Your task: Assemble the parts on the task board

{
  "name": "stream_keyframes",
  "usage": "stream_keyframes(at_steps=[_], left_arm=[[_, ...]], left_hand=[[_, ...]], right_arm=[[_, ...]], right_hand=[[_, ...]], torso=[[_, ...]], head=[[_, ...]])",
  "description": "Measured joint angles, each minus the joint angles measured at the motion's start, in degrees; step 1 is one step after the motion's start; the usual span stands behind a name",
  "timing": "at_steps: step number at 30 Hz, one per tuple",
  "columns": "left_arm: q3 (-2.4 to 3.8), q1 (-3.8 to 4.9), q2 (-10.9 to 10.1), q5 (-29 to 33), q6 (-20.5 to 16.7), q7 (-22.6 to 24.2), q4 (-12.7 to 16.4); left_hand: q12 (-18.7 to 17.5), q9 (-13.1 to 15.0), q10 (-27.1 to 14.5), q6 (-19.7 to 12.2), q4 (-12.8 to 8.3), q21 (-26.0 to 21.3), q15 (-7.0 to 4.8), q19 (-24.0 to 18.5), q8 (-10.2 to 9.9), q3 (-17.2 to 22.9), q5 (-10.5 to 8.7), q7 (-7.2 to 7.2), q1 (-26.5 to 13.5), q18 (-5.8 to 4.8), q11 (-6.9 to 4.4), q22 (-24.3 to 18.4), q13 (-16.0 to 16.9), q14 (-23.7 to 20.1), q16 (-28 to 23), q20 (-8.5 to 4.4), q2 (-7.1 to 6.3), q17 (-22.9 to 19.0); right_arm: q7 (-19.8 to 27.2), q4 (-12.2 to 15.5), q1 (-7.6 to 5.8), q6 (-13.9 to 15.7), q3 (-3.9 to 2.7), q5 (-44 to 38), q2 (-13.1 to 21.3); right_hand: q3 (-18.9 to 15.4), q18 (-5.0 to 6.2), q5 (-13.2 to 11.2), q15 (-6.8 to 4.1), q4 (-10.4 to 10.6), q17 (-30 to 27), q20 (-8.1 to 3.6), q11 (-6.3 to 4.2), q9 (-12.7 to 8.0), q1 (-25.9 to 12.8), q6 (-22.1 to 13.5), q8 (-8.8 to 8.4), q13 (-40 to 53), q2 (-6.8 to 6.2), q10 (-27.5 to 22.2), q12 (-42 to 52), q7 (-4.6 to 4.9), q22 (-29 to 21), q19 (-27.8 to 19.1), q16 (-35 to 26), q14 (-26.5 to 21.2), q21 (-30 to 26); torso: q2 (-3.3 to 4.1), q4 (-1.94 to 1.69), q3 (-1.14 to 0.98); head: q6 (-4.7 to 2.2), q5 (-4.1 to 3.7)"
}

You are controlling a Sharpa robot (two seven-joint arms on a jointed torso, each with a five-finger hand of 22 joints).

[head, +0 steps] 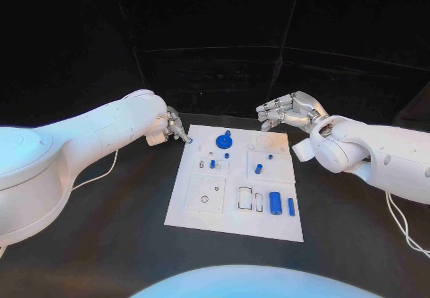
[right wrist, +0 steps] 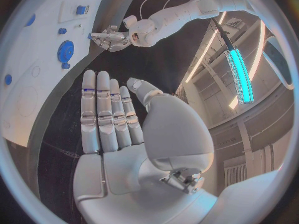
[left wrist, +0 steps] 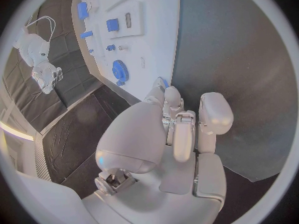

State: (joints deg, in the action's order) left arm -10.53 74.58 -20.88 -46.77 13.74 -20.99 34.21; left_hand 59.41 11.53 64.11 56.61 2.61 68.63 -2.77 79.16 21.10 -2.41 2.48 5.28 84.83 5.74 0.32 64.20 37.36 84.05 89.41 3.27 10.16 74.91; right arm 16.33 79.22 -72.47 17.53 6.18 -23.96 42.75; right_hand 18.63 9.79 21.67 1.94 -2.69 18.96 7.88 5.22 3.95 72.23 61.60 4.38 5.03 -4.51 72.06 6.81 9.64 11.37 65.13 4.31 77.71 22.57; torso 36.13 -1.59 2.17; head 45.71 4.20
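The white task board (head: 235,214) lies in the middle of the black table. A blue gear (head: 224,141) stands near its far edge, also seen in the left wrist view (left wrist: 120,70) and the right wrist view (right wrist: 65,51). Small blue pegs (head: 258,168) stand mid-board, and a thick blue cylinder (head: 275,202) lies beside a thin blue rod (head: 291,207) near the front right. My left hand (head: 176,131) is at the board's far left corner, pinching a small blue part (head: 189,141) at its fingertips (left wrist: 163,87). My right hand (head: 288,110) hovers past the far right corner, fingers straight, holding nothing.
Empty recesses mark the board, among them a round one (head: 207,194) at the front left and a round one (head: 263,142) at the far right. Bare black table (head: 107,236) surrounds the board. A white cable (head: 399,217) trails by my right arm.
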Motion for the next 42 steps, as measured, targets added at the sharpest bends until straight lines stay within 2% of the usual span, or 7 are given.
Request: stream_keyframes(at_steps=[6,11,15,17,20,25,42], left_arm=[[-0.02,-0.06,-0.1,0.7,-0.2,0.2,-0.1],[0.01,0.00,-0.3,1.3,0.0,0.3,-0.2],[0.03,0.05,-0.4,1.6,0.3,0.3,-0.2],[0.02,0.04,-0.5,1.7,0.5,0.3,-0.1],[-0.06,-0.12,-0.7,1.8,0.8,0.2,-0.1],[-0.08,-0.23,-0.9,1.8,1.2,0.0,0.0],[-0.04,-0.13,-1.1,1.9,1.3,-0.3,0.1]], left_hand=[[-0.8,0.0,0.6,0.0,-0.1,0.0,-0.20,-0.2,0.7,2.2,0.18,-0.01,-1.3,0.01,-0.02,0.1,-0.4,-0.2,0.0,-0.19,-1.67,0.0],[-1.3,0.0,0.6,-0.1,-5.0,0.0,-0.20,-0.2,0.7,8.0,0.18,-0.10,-3.4,0.01,-0.02,0.1,-1.0,-0.2,0.0,-0.20,-2.60,0.0],[-1.5,0.0,0.6,-0.1,-7.4,0.0,-0.20,-0.2,0.7,10.6,0.18,-0.11,-5.2,0.01,-0.01,0.0,-1.4,-0.2,0.0,-0.20,-3.44,0.0],[-1.8,0.0,0.6,-0.1,-7.4,-0.1,-0.20,-0.2,0.7,10.7,0.18,-0.11,-6.0,0.01,-0.02,0.0,-1.7,-0.2,0.0,-0.20,-4.16,0.0],[-1.8,2.6,0.2,0.1,-5.9,-0.5,-0.20,-0.2,0.2,8.7,0.61,-0.27,-10.0,0.00,0.43,-0.2,-2.2,-0.2,0.0,-0.20,-6.35,0.0],[-2.0,2.0,-0.4,-0.9,-4.8,-0.5,0.02,-0.2,-1.0,5.4,0.39,0.76,-13.8,0.00,1.02,-0.3,-2.8,0.0,0.0,-0.20,-10.44,0.0],[-1.4,1.6,-1.3,-1.9,-2.8,-0.7,0.44,-0.4,-2.3,1.8,0.39,1.46,-16.8,0.00,1.86,-0.4,-2.8,0.0,0.0,0.41,-12.79,0.0]], right_arm=[[0.0,-0.1,0.00,-0.1,0.00,0.0,0.0],[0.0,-0.1,0.00,-0.1,0.00,0.0,0.0],[0.0,-0.1,0.00,-0.2,0.00,0.0,0.0],[0.0,-0.1,0.00,-0.2,0.00,0.0,0.0],[0.0,-0.1,0.00,-0.2,0.00,0.0,0.0],[0.0,-0.1,0.00,-0.3,0.00,0.0,0.0],[-0.1,-0.2,0.00,-0.3,0.00,0.0,0.0]], right_hand=[[0.0,0.00,0.0,0.00,0.0,0.0,0.00,0.00,0.0,0.0,0.0,0.00,0.0,0.00,0.0,0.0,0.00,0.0,0.0,0.0,0.0,0.0],[0.0,0.00,0.0,0.00,0.0,0.0,0.00,0.00,0.0,0.0,0.0,0.00,0.0,0.00,0.0,0.0,0.00,0.0,0.0,0.0,0.0,0.0],[0.0,-0.01,0.0,0.00,0.0,0.0,0.00,0.00,0.0,0.0,0.0,0.00,0.0,0.00,0.0,0.0,0.00,0.0,0.0,0.0,0.0,0.0],[0.0,0.00,0.0,0.00,0.0,0.0,0.00,0.00,0.0,0.0,0.0,0.00,-0.1,0.00,0.0,0.0,0.00,-0.1,0.0,0.0,0.0,0.0],[0.0,-0.01,0.0,0.00,0.0,0.0,0.00,0.00,0.0,0.0,0.0,0.00,-0.1,0.00,0.0,0.0,0.00,-0.1,0.0,0.0,0.0,0.0],[0.0,-0.01,0.0,0.00,0.0,0.0,0.00,0.00,0.0,0.0,0.0,0.00,-0.1,0.00,0.0,0.0,0.00,-0.1,0.0,0.0,0.0,0.0],[0.0,-0.01,0.0,0.00,0.0,-0.1,0.00,0.00,0.0,0.0,0.0,0.00,-0.1,0.00,0.0,0.0,0.00,-0.1,0.0,-0.2,0.0,-0.2]], torso=[[0.01,0.00,0.01],[0.02,0.00,0.03],[0.02,0.00,0.02],[0.02,0.00,0.02],[0.02,0.00,0.02],[0.03,0.00,0.01],[0.04,0.02,0.01]], head=[[0.10,0.08],[0.12,0.12],[0.17,0.14],[0.17,0.14],[0.21,0.12],[0.24,0.08],[0.28,0.12]])
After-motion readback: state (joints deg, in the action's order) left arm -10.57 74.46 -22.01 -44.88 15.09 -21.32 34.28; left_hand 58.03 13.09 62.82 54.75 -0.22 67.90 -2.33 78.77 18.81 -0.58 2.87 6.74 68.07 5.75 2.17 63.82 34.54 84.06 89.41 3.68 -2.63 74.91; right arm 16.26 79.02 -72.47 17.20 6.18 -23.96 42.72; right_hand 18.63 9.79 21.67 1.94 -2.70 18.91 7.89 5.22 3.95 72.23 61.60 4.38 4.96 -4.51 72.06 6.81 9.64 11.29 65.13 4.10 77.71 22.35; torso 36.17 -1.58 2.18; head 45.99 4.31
